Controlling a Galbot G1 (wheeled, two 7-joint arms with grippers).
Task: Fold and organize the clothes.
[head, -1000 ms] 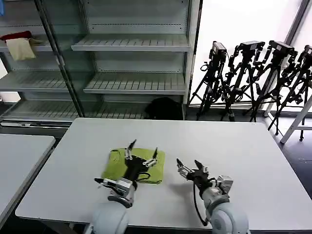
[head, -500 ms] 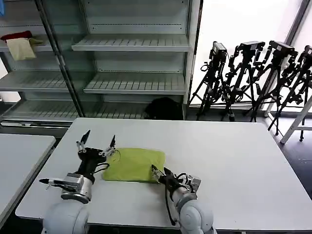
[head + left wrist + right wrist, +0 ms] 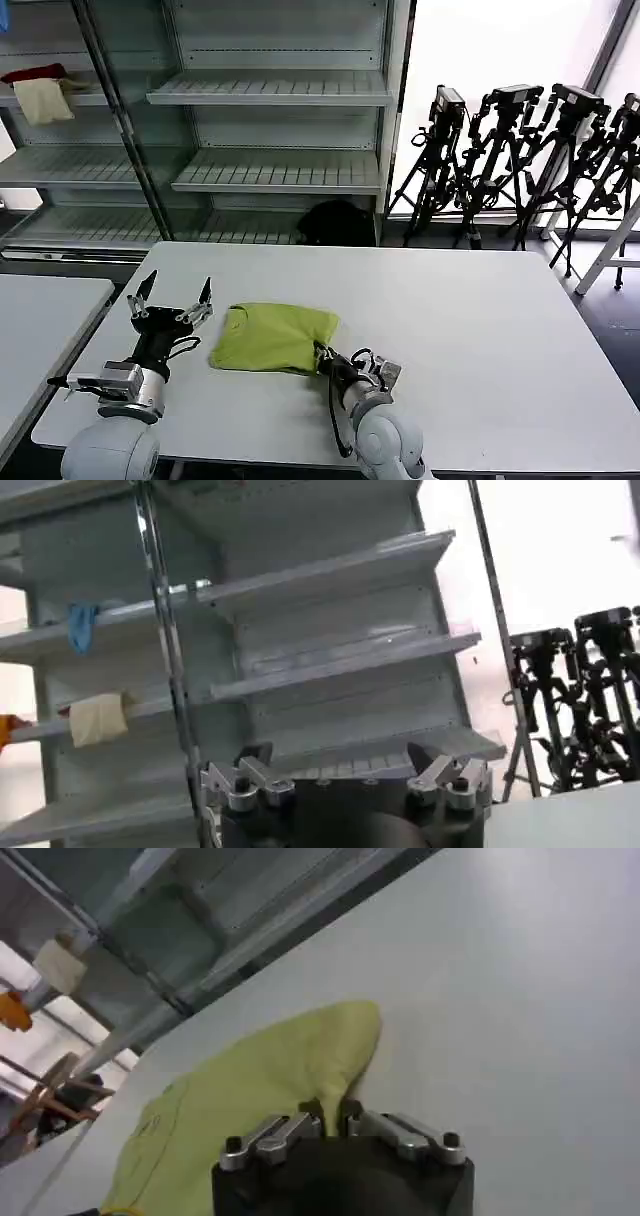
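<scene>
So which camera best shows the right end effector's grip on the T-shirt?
The right wrist view: the right end effector pinches the T-shirt edge, close up. The head view shows it small at the shirt's near corner. The left wrist view faces the shelves.

Left gripper (image 3: 173, 297) raised at 9 o'clock, fingers spread wide. Right gripper (image 3: 322, 357) low at 6 o'clock, fingers pinched together.

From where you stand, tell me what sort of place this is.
Probably a robotics lab or data-collection room: bare metal shelving, a row of camera tripods by the window, and a plain white table holding one folded T-shirt.
</scene>
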